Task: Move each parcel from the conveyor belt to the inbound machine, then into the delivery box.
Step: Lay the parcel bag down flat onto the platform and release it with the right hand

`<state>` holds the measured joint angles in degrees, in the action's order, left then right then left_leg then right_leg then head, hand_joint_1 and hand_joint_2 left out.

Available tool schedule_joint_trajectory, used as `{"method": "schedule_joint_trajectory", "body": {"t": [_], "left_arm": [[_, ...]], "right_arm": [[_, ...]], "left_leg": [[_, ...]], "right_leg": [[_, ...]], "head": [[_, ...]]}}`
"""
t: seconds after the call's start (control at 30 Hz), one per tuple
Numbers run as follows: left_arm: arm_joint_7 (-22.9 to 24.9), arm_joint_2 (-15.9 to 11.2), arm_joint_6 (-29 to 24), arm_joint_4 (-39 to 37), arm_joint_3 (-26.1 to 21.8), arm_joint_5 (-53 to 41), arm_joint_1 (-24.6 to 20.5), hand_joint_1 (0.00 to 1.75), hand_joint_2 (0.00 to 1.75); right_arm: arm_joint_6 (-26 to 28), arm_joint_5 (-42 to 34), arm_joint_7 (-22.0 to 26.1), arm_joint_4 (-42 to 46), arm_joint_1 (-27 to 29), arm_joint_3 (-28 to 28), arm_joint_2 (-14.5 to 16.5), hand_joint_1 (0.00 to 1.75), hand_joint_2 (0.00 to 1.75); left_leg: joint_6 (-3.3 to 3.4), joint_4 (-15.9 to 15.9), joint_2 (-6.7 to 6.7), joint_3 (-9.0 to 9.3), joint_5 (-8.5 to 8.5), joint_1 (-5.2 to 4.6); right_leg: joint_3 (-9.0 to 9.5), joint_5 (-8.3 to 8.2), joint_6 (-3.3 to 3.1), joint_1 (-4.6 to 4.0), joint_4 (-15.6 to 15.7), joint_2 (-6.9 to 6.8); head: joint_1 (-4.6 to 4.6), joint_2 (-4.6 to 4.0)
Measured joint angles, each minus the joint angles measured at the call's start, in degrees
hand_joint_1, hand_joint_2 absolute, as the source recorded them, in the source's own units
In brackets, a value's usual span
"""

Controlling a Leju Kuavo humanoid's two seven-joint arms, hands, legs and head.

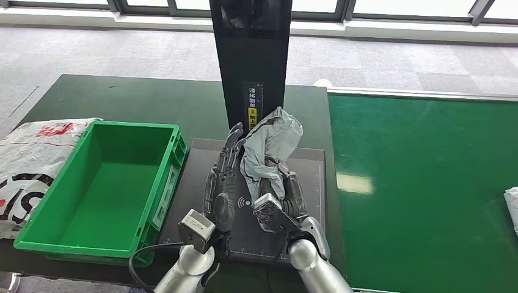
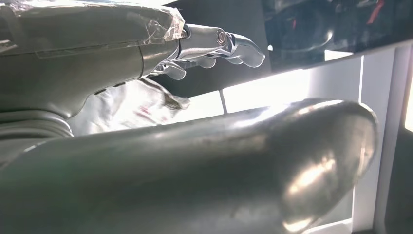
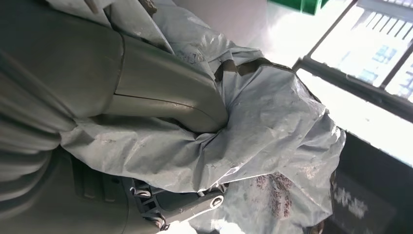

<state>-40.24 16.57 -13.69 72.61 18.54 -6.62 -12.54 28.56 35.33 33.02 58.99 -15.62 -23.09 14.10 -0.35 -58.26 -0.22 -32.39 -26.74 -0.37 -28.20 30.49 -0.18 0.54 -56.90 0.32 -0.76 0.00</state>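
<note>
A crumpled grey plastic parcel (image 1: 273, 139) stands upright over the black scanning plate (image 1: 308, 177) of the inbound machine. My right hand (image 1: 282, 194) grips its lower part. In the right wrist view the thumb (image 3: 160, 92) presses into the parcel (image 3: 272, 126) and dark fingers (image 3: 170, 207) close under it. My left hand (image 1: 222, 177) lies beside the parcel's left side with its fingers stretched forward and holds nothing. In the left wrist view the fingers (image 2: 219, 44) are straight, and a bit of the parcel (image 2: 141, 105) shows between them and the thumb.
An empty green delivery box (image 1: 98, 183) stands left of the plate, with a white printed bag (image 1: 27, 165) beyond it. The machine's black column (image 1: 250, 55) rises behind the parcel. The green conveyor belt (image 1: 421, 183) lies to the right, with another white parcel (image 1: 512, 207) at its right edge.
</note>
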Motion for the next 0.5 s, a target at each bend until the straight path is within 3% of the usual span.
{"method": "schedule_joint_trajectory", "body": {"t": [0.13,0.33,0.5], "left_arm": [[0.0,-0.14,-1.39,0.76,0.56,0.75,-0.04,0.0,0.0],[0.0,-0.18,-6.22,3.49,0.58,2.61,0.37,0.0,0.0],[0.0,-0.2,-6.89,4.87,0.58,3.13,0.53,0.0,0.0]], "right_arm": [[-2.48,-1.83,0.45,-5.42,-2.07,-0.65,2.03,0.0,1.75],[-6.18,-2.67,0.36,-9.83,-3.58,-1.21,3.69,0.0,1.75],[-6.72,-2.77,0.36,-11.3,-3.77,-1.3,4.39,0.0,1.75]], "left_leg": [[0.0,0.0,-0.05,-0.02,0.0,0.0],[0.0,0.0,-0.09,-0.05,0.0,0.0],[0.0,0.0,-0.11,-0.07,0.0,-0.01]], "right_leg": [[0.0,0.0,0.0,0.0,-0.01,-0.04],[-0.03,0.0,0.0,0.01,0.0,-0.07],[-0.03,0.0,0.0,0.01,0.0,-0.09]], "head": [[0.0,0.0],[0.0,0.0],[0.0,0.0]]}}
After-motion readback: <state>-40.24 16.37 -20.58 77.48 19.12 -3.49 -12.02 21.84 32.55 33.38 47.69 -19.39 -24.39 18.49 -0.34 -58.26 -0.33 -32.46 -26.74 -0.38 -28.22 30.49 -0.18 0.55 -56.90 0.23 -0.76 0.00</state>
